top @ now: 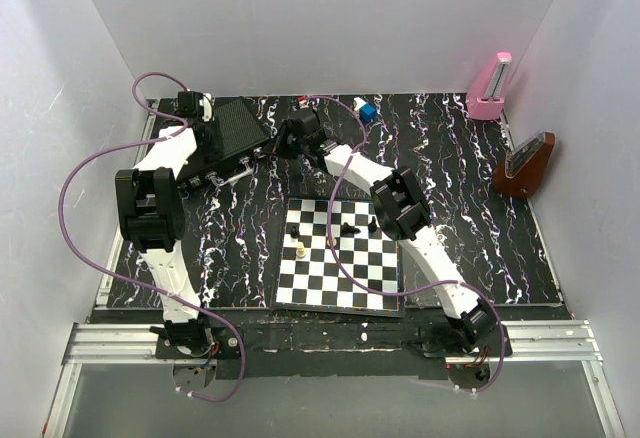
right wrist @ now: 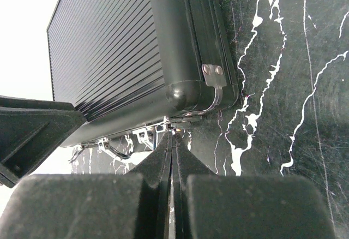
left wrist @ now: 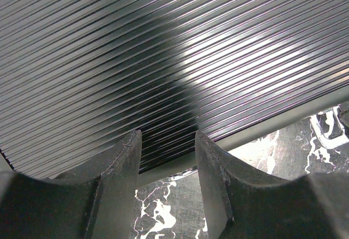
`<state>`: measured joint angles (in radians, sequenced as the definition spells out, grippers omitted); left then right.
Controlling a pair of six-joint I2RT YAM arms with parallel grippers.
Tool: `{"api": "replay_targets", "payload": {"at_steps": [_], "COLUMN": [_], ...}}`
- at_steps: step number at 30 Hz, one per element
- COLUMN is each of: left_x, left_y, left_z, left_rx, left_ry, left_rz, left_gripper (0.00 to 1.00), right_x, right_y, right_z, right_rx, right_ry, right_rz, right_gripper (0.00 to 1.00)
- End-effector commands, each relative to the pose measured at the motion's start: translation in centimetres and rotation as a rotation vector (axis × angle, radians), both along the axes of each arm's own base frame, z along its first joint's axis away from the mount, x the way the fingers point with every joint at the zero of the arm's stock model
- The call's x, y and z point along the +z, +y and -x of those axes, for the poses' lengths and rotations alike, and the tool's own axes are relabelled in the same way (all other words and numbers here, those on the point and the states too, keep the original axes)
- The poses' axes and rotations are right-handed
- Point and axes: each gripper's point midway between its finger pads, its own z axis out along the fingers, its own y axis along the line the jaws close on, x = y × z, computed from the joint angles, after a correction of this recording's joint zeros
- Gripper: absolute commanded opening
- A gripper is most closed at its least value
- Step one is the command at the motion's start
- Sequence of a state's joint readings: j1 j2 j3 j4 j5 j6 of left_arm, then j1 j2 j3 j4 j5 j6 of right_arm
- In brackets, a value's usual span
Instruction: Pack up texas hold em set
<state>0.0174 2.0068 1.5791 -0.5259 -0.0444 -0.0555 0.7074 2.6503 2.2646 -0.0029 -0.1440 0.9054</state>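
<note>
The black case (top: 235, 128) w/ stripy lid is lying shut at the table's (top: 470, 158) back-left. Left gripper (left wrist: 168, 157) is hovering spread over its edge. Right gripper (right wrist: 173, 141) is sitting pressed together by its corner.

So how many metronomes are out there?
2. The pink metronome stands upright in the far right corner. The brown metronome sits nearer, along the right edge, and looks tilted. I see no others, though the arms could hide something small.
</note>
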Motion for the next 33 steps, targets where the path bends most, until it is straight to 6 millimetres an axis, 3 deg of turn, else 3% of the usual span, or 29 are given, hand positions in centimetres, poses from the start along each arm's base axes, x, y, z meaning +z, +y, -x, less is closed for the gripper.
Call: {"api": "replay_targets", "payload": {"at_steps": [1,19,26,33], "left_x": [-3.7,-3.8,-3.9,-3.2], "left_y": [0.1,0.1,0.1,0.0], "left_z": [1.9,1.8,1.8,1.7], "left_rx": [-0.008,-0.011,-0.01,-0.015], "left_ry": [0.123,0.124,0.126,0.111], "left_rz": [-0.015,-0.015,-0.014,-0.009], "left_gripper": [0.42,0.4,0.4,0.4], "right_x": [-2.6,-3.3,-2.5,0.2], "right_y": [1.7,1.4,1.9,1.6], "right_z": [6.1,7.0,7.0,6.8], "right_rx": [0.14,0.141,0.151,0.16], "right_ry": [0.106,0.104,0.085,0.025], "right_rz": [0.094,0.12,0.101,0.095], "right_gripper": [0.01,0.01,0.01,0.01]}}
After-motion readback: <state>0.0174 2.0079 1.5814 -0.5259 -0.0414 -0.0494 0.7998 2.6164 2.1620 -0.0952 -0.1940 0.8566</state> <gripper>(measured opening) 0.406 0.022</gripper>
